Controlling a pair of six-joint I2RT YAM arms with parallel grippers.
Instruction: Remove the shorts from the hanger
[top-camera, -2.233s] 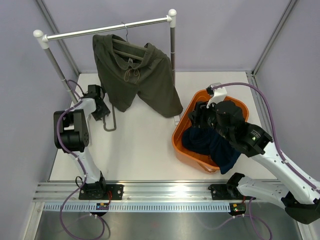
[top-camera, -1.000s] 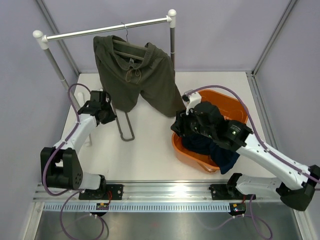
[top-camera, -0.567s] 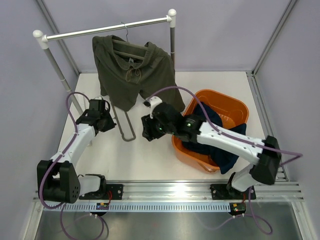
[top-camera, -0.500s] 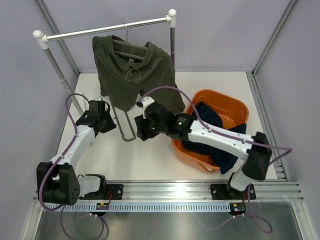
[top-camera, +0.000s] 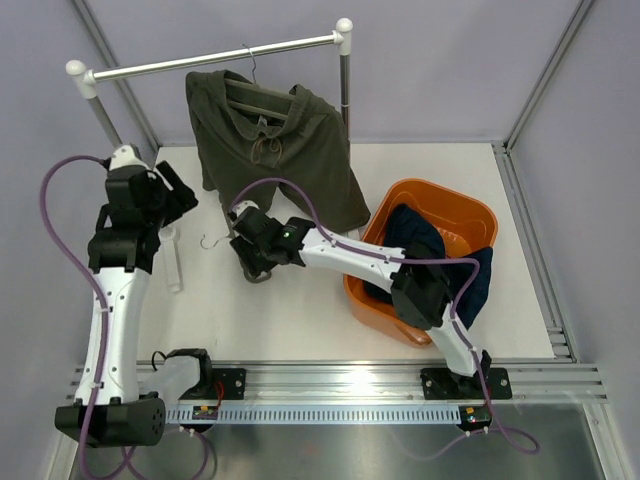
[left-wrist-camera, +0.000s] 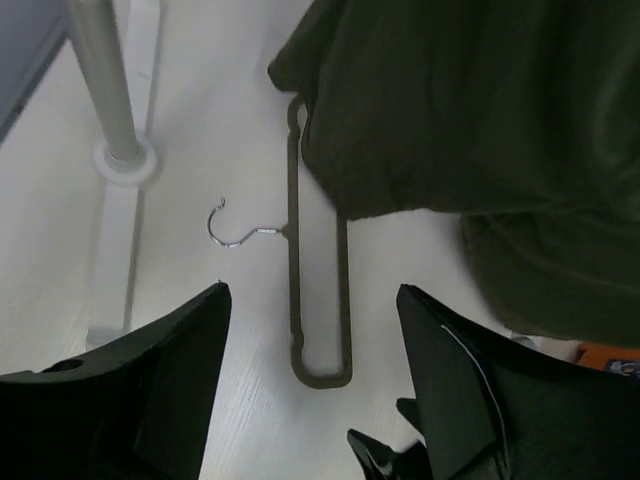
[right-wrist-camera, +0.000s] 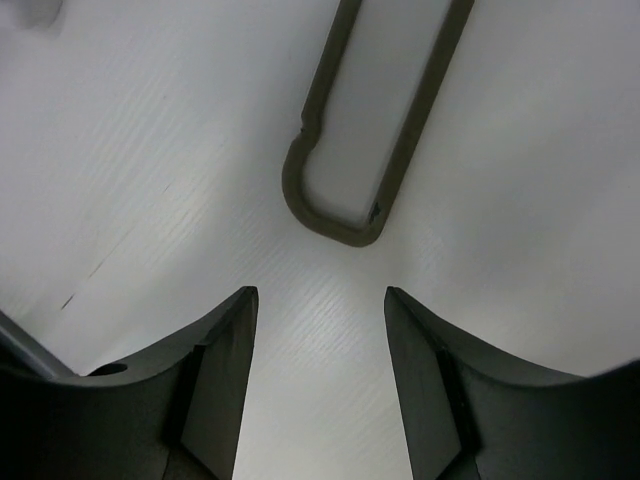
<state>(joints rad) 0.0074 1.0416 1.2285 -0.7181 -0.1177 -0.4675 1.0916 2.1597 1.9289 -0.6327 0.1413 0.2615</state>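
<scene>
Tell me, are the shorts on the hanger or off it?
On it. The shorts hang over a hanger hooked on the rail; a second hanger lies bare on the table.

Held both sets of jaws apart, left gripper (left-wrist-camera: 310, 298) at ten o'clock, right gripper (right-wrist-camera: 320, 295) outstretched toward ten o'clock.

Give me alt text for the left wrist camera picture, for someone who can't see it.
Olive-green shorts hang at the upper right, their hem over the top end of an empty olive hanger lying flat on the white table, its metal hook pointing left. The left gripper, open, frames the bottom edge; a rack post stands upper left.
</scene>
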